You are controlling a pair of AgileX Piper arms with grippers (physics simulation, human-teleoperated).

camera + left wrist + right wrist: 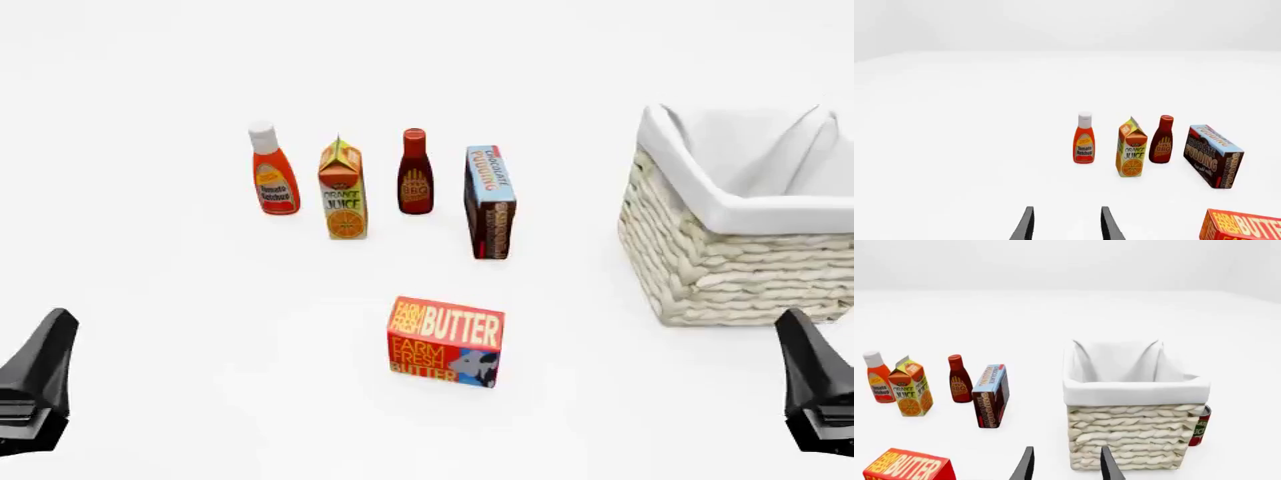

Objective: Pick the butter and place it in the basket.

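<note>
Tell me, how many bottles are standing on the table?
2. The ketchup bottle stands at the row's left end; the BBQ sauce bottle stands between the juice carton and the pudding box. The basket could hide others.

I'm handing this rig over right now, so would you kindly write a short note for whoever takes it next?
Left gripper: open, holding nothing, low at the near left.
Right gripper: open, holding nothing, low at the near right, facing the basket.
Butter: standing on the table at near centre, untouched, in front of the row of ketchup, orange juice, BBQ sauce and chocolate pudding box.
Basket: at the right; nothing shows inside it. A can stands just behind it.
Done: nothing yet.
Left: grasp the butter, carry it right, release it in the basket.
</note>
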